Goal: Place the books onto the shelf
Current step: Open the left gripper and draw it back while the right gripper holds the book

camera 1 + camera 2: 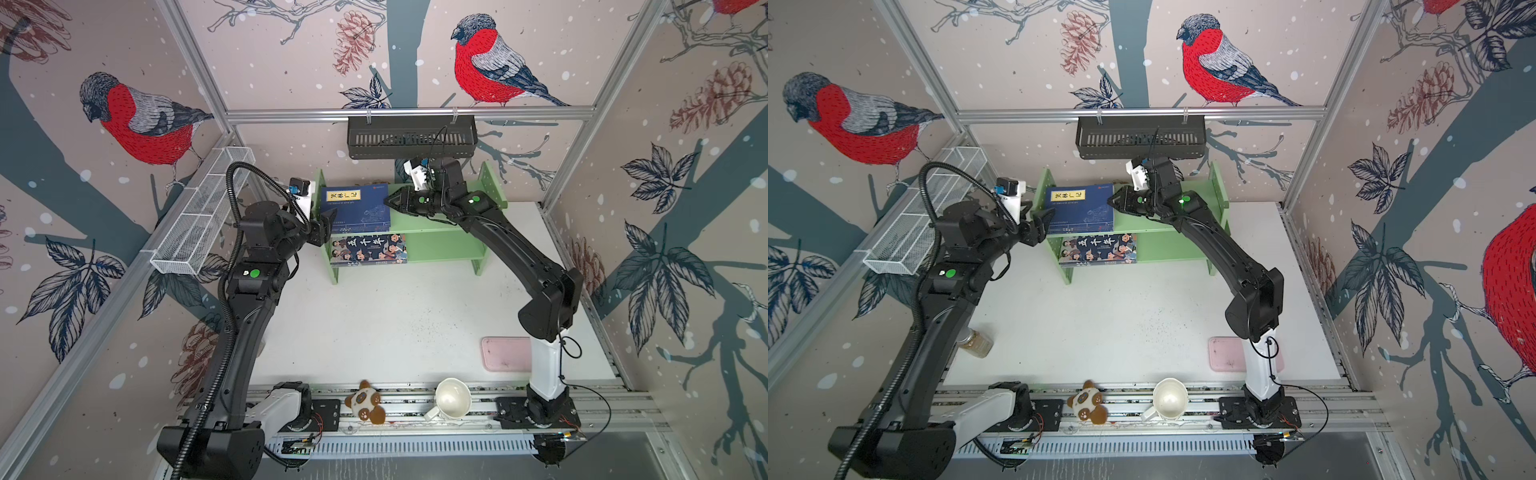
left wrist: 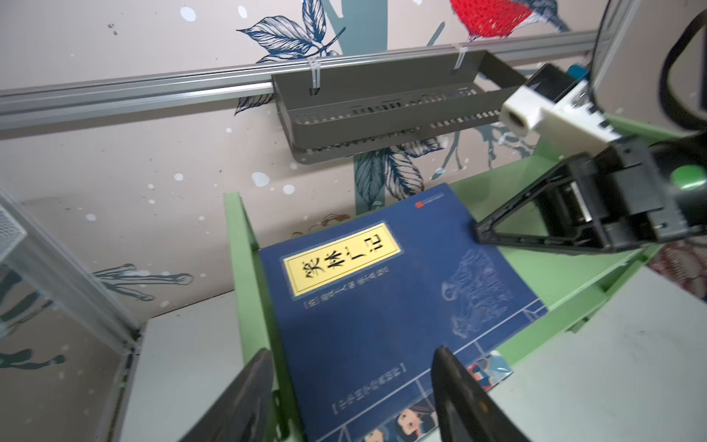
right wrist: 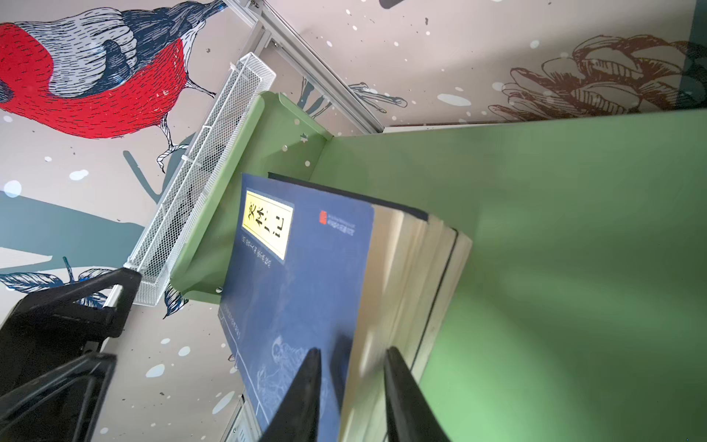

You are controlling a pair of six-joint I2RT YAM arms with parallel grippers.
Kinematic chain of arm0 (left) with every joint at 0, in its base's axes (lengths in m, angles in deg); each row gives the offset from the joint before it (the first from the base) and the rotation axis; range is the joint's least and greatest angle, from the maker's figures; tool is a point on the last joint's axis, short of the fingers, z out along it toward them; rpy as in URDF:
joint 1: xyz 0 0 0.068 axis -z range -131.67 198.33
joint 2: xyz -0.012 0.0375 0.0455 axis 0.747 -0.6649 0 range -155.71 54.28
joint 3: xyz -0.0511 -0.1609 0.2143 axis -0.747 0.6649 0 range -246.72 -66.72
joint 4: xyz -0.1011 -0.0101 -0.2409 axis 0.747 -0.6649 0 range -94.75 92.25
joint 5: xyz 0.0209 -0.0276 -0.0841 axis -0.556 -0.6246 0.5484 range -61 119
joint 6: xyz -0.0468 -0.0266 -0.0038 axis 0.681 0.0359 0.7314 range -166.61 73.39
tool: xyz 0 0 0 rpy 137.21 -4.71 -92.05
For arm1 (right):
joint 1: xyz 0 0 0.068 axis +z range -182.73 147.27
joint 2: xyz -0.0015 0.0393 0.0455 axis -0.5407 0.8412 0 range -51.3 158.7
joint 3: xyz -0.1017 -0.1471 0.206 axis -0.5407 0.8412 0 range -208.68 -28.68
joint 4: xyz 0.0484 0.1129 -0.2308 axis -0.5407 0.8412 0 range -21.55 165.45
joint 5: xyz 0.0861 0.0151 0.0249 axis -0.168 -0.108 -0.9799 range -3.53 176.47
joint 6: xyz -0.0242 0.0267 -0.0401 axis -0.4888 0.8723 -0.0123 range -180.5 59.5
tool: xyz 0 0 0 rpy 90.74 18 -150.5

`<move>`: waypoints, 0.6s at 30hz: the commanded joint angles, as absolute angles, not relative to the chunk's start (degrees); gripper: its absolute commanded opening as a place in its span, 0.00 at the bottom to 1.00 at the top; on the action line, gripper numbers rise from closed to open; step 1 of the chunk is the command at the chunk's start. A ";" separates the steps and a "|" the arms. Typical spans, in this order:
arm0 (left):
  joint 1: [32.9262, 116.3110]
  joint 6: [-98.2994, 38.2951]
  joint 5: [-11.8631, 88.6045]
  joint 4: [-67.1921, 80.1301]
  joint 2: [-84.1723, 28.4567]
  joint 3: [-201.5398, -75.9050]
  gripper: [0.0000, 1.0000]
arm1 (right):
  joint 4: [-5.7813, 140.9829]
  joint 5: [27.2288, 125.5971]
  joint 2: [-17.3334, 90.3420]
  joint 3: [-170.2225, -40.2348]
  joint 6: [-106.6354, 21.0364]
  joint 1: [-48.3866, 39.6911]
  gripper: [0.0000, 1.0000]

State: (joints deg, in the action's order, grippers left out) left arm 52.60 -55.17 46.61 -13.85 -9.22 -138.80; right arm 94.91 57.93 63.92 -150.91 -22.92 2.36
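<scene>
Only my right wrist view shows several books (image 3: 405, 275) stacked under the navy cover (image 3: 298, 268). They lie on the shelf's (image 3: 574, 229) upper tier, edge between my right claw's (image 3: 352, 352) parted fingers; my left claw (image 2: 352, 350) gapes nearby.

Left arm (image 1: 245, 316) and right arm (image 1: 511, 245): black moulded links, white base segments (image 1: 546, 365), round green stickers (image 1: 254, 273). Ribbed black conduit (image 1: 237, 232) along left arm; thin black wire loops (image 1: 580, 348) on right. White camera blocks (image 1: 417, 174) at wrists. Left tool (image 1: 326, 218), right tool (image 1: 388, 202): black, triangular open-frame fingers (image 2: 543, 242).
</scene>
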 commanded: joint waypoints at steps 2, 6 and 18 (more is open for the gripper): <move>52.56 -63.43 44.83 -17.17 -8.26 -136.40 0.66 | 93.42 59.76 63.08 -150.66 -22.35 2.34 0.34; 52.56 -61.66 40.18 -14.60 -7.91 -132.90 0.65 | 92.04 60.50 61.04 -148.72 -22.27 2.28 0.34; 52.46 -62.63 39.67 -10.78 -5.23 -131.55 0.65 | 87.96 60.18 52.01 -140.05 -23.04 2.07 0.33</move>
